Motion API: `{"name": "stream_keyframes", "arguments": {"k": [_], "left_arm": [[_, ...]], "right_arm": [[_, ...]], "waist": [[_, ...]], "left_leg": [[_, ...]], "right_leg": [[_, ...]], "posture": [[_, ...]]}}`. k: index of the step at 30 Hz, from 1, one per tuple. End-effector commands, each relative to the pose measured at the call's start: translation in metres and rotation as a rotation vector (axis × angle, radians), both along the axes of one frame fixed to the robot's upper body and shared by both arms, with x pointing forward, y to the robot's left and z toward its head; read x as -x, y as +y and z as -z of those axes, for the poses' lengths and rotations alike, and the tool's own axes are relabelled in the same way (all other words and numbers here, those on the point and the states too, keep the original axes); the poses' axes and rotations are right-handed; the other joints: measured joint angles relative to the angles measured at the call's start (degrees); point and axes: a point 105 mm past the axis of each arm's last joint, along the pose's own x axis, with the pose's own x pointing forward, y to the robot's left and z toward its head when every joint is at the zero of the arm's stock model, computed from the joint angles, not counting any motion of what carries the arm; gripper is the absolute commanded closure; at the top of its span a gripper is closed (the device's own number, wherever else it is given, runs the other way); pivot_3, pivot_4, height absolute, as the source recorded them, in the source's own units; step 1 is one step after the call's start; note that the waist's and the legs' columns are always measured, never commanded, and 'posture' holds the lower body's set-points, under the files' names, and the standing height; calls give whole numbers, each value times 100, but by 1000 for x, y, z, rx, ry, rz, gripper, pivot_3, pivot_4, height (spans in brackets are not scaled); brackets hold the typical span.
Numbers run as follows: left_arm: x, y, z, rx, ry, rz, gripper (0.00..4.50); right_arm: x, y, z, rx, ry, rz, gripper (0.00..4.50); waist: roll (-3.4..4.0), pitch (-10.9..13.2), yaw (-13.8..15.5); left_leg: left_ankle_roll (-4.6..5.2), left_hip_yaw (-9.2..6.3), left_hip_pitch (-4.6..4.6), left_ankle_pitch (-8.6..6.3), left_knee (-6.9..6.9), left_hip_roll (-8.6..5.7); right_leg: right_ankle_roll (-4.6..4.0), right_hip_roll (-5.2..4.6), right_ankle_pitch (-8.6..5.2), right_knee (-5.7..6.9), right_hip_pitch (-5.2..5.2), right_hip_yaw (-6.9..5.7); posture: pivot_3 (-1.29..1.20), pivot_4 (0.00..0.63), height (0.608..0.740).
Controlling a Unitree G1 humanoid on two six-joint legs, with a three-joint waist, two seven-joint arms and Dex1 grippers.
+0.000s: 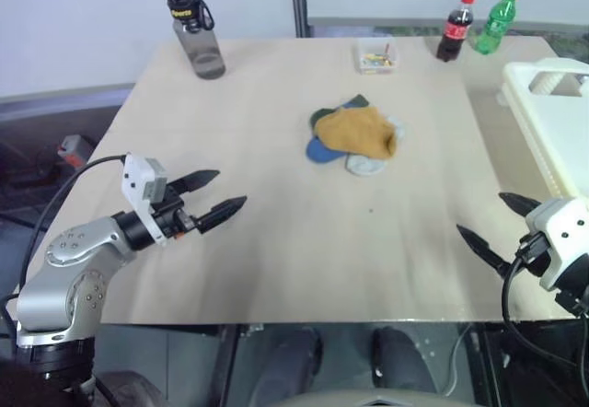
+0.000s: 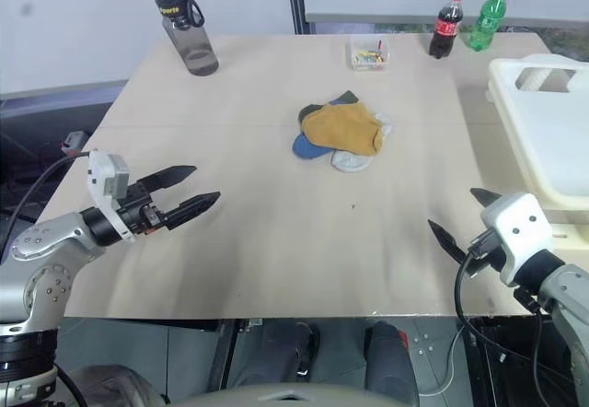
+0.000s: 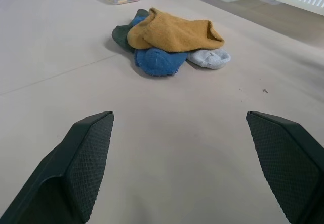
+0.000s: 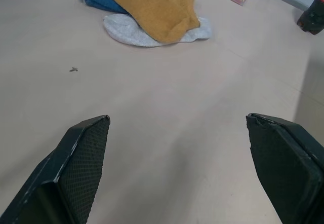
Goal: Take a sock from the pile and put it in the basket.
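We see a mustard-yellow sock [image 1: 357, 131] topping blue [image 1: 322, 151], pale grey [image 1: 368, 163] and dark green [image 1: 324, 115] ones; the basket [image 1: 552, 112] is cream-white.

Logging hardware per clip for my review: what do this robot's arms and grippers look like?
Both arms are silver-grey metal with rounded joint housings. Each ends in a white boxy wrist module and a black cable looping back along the arm. The left gripper and right gripper each have two black tapered, pointed fingers; the finger pads carry a fine dimpled texture.
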Motion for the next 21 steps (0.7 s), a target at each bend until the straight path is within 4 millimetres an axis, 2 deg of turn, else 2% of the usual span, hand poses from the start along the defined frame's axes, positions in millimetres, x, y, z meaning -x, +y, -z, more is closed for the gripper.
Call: {"name": "stream_keyframes", "arguments": {"k": [1, 4, 8, 15, 21], "left_arm": [[-1, -5, -13, -3, -45, 20, 24], [-4, -14, -16, 15, -59, 29, 24], [-6, -24, -18, 21, -60, 40, 24], [-5, -46, -25, 32, -97, 88, 24], [-4, -52, -22, 37, -109, 76, 24]], "right_arm": [[2, 5, -13, 14, -50, -23, 0], [-6, 10, -14, 1, -60, -35, 0], [-27, 22, -13, -26, -62, -48, 0], [-96, 76, -13, -62, -106, -158, 0], [-153, 114, -10, -57, -149, -187, 0]], "waist": [[-1, 0, 0], [-1, 1, -3], [-5, 2, -21], [-18, 8, -43], [-20, 8, -78]], "left_leg": [[0, 0, 0, 0, 0, 0], [0, -1, -2, 0, 0, 0], [0, 2, 1, 0, 0, 3], [-3, 6, 1, 3, -1, 6], [-27, 5, -11, 17, -2, 6]], "right_leg": [[0, 0, 0, 0, 0, 0], [1, 0, 0, -2, 0, -2], [2, 2, 1, -1, 0, -1], [-8, 7, 8, -1, -4, 1], [-15, 11, 12, -12, -11, 1]], "posture": [[0, 150, 740], [0, 150, 740], [0, 150, 740], [0, 150, 740], [0, 150, 740]]}}
